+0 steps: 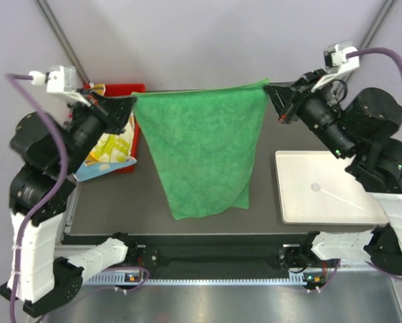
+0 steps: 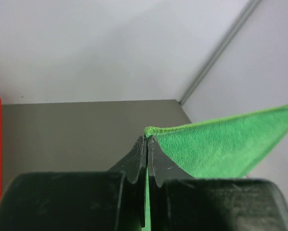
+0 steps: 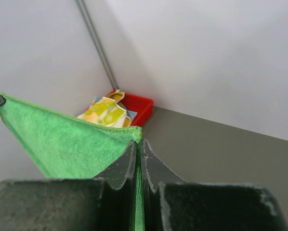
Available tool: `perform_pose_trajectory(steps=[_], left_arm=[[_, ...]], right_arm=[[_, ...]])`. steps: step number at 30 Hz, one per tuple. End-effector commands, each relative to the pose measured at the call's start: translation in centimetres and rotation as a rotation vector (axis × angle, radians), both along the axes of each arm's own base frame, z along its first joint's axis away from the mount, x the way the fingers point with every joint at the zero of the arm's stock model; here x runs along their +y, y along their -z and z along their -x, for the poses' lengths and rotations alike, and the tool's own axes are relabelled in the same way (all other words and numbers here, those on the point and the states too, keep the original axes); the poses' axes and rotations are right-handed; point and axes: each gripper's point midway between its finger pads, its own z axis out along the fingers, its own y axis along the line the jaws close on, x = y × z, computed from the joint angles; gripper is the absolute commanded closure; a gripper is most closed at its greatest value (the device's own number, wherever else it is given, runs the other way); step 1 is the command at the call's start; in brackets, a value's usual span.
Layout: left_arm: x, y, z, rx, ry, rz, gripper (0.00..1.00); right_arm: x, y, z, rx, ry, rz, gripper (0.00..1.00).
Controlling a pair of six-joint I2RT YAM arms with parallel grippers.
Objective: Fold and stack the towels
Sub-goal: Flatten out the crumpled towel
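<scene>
A: Where is the green towel point(image 1: 204, 158) at this moment?
B: It hangs in the centre of the overhead view, stretched between the two arms. Its top edge runs almost straight from upper left to upper right. The rest falls down in front of the dark table point(image 1: 120, 202) and becomes narrower toward the bottom. I cannot tell whether its lower edge touches the table.
A: How does the left gripper point(image 1: 129, 108) hold it?
B: Its jaws are pressed fully together on the upper left corner of the towel. In the left wrist view the two black fingers point(image 2: 137, 161) meet with only the thin green edge between them, and the cloth goes away to the right of the frame.
A: And the right gripper point(image 1: 273, 95)?
B: It is the same on the other side. It is closed tight on the upper right corner. In the right wrist view the green cloth spreads out to the left from between the fingers.
A: Are other towels visible?
B: Yes. The patterned towels point(image 1: 110, 151), yellow and light blue, lie crumpled in the red bin point(image 1: 127, 87) at the left of the overhead view, partly behind the left arm. I cannot tell how many they are.
A: What is on the right side?
B: A white tray point(image 1: 322, 192) lies flat on the table at the middle right, just below the right arm. It is apart from the green towel.
</scene>
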Motion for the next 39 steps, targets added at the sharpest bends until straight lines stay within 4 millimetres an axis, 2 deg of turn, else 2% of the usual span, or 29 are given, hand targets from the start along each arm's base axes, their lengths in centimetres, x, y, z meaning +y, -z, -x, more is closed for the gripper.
perform_pose_trajectory(steps=[1, 2, 3, 4, 5, 6, 7, 8, 9, 10, 11, 13, 14, 15, 16, 17, 18, 19, 20, 22, 23, 26, 29, 31, 34, 36, 37, 38, 39], left_arm=[[-0.4, 3.5, -5.8, 0.099, -0.122, -0.026, 1.00], [-0.6, 4.1, -6.8, 0.111, -0.140, -0.033, 1.00], [-1.2, 5.4, -8.7, 0.142, -0.152, -0.054, 1.00], [-1.5, 6.0, -10.0, 0.150, -0.169, -0.060, 1.00], [-2.0, 7.5, -12.1, 0.181, -0.193, -0.085, 1.00], [-2.2, 8.1, -13.2, 0.188, -0.199, -0.092, 1.00], [-1.9, 8.4, -14.9, 0.175, -0.224, -0.085, 1.00], [-1.9, 9.1, -16.2, 0.185, -0.233, -0.084, 1.00], [-2.2, 11.0, -18.7, 0.219, -0.245, -0.098, 1.00], [-1.2, 11.7, -20.5, 0.226, -0.278, -0.097, 1.00], [-1.2, 13.4, -23.1, 0.250, -0.292, -0.093, 1.00], [-0.2, 14.2, -25.9, 0.251, -0.318, -0.078, 1.00], [-0.1, 15.8, -28.1, 0.268, -0.327, -0.081, 1.00], [0.2, 16.2, -29.2, 0.272, -0.332, -0.084, 1.00], [1.1, 15.2, -30.3, 0.249, -0.350, -0.076, 1.00], [1.3, 15.5, -31.3, 0.250, -0.357, -0.080, 1.00], [1.5, 17.3, -33.0, 0.276, -0.365, -0.093, 1.00], [1.9, 16.5, -33.8, 0.258, -0.362, -0.086, 1.00], [2.0, 18.2, -35.2, 0.284, -0.363, -0.099, 1.00], [2.1, 18.5, -36.4, 0.273, -0.358, -0.102, 1.00], [2.0, 19.9, -37.2, 0.292, -0.355, -0.114, 1.00], [2.2, 21.4, -38.2, 0.301, -0.363, -0.128, 1.00], [2.7, 23.3, -39.0, 0.326, -0.370, -0.130, 1.00], [3.4, 23.3, -39.2, 0.327, -0.382, -0.123, 1.00], [3.9, 22.2, -38.7, 0.310, -0.384, -0.114, 1.00], [3.5, 20.4, -37.7, 0.277, -0.359, -0.096, 1.00], [3.4, 21.1, -37.2, 0.290, -0.352, -0.086, 1.00], [3.4, 19.3, -36.0, 0.261, -0.346, -0.067, 1.00], [3.1, 20.1, -35.4, 0.273, -0.328, -0.062, 1.00]], right_arm=[[-0.2, 1.3, -3.8, -0.002, 0.157, 0.067, 1.00], [0.0, 2.0, -5.0, 0.012, 0.173, 0.084, 1.00], [1.5, 3.4, -6.6, 0.039, 0.129, 0.111, 1.00], [0.1, 4.2, -9.0, 0.062, 0.172, 0.109, 1.00], [1.5, 6.0, -11.0, 0.095, 0.126, 0.110, 1.00], [1.2, 7.2, -12.7, 0.115, 0.149, 0.114, 1.00], [-0.2, 8.1, -14.9, 0.128, 0.204, 0.119, 1.00], [0.3, 10.0, -17.4, 0.156, 0.214, 0.130, 1.00], [0.4, 10.7, -18.8, 0.165, 0.200, 0.131, 1.00], [-0.4, 11.5, -20.5, 0.175, 0.224, 0.126, 1.00], [0.3, 12.7, -22.7, 0.185, 0.212, 0.129, 1.00], [-0.3, 13.7, -25.3, 0.186, 0.235, 0.142, 1.00], [0.3, 14.7, -27.2, 0.186, 0.224, 0.141, 1.00], [0.3, 15.3, -28.4, 0.190, 0.225, 0.138, 1.00], [-0.5, 15.7, -29.6, 0.202, 0.245, 0.124, 1.00], [0.1, 16.7, -31.2, 0.207, 0.220, 0.119, 1.00], [0.1, 17.1, -31.9, 0.207, 0.209, 0.108, 1.00], [-0.4, 17.5, -32.7, 0.213, 0.215, 0.094, 1.00], [-0.1, 18.5, -33.8, 0.218, 0.205, 0.090, 1.00], [-0.5, 19.4, -34.9, 0.224, 0.211, 0.083, 1.00], [-0.5, 20.5, -35.7, 0.236, 0.214, 0.086, 1.00], [-0.5, 21.9, -36.7, 0.248, 0.214, 0.083, 1.00], [-0.7, 22.6, -37.2, 0.244, 0.217, 0.076, 1.00], [-0.9, 22.4, -37.5, 0.235, 0.225, 0.080, 1.00], [-1.1, 21.5, -37.2, 0.224, 0.229, 0.079, 1.00], [-1.0, 20.7, -36.5, 0.216, 0.216, 0.081, 1.00], [-1.0, 21.2, -36.1, 0.226, 0.216, 0.080, 1.00], [-1.2, 19.5, -35.0, 0.200, 0.209, 0.068, 1.00], [-1.2, 19.0, -34.2, 0.194, 0.205, 0.063, 1.00]])
